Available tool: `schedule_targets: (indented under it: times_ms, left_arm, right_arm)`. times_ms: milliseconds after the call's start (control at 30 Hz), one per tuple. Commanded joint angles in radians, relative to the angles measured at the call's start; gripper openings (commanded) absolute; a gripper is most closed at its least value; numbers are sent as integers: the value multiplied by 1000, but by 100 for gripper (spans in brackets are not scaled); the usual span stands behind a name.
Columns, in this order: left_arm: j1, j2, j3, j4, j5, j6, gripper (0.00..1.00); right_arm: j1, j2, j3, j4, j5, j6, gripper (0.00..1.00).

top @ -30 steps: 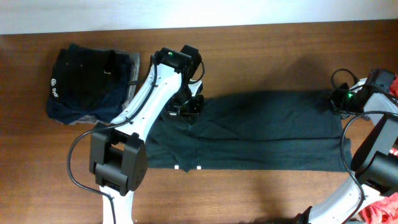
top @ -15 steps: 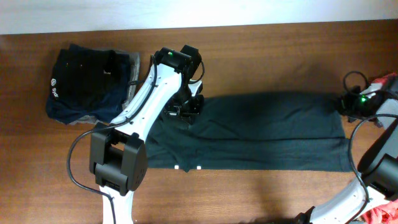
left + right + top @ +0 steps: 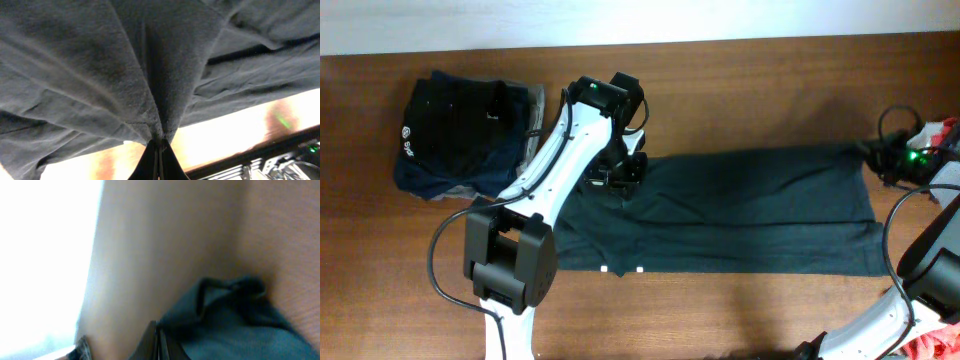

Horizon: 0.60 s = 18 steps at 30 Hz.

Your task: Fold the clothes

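My left end effector (image 3: 160, 144) clamped the trousers (image 3: 750, 205) at their left end, and my right end effector (image 3: 157, 330) clamped their far-right corner, for tension.

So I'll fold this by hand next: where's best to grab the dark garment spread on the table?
Pinch the dark garment along its far edge, near each end, from above, where the left gripper and right gripper hold it: it is long, so lifting there should let it hang evenly.
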Motion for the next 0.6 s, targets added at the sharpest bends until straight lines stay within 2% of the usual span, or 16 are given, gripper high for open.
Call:
schedule_targets:
  times_ms: [0, 300, 567]
  left_arm:
    - [20, -30, 36, -12, -59, -13, 0]
    - [44, -72, 41, -54, -78, -13, 1]
    - [44, -74, 41, -52, -99, -14, 1]
  right_arm:
    - [3, -21, 14, 26, -174, -36, 4]
    - [3, -32, 14, -153, -89, -56, 4]
    - [3, -32, 14, -197, -87, -82, 4]
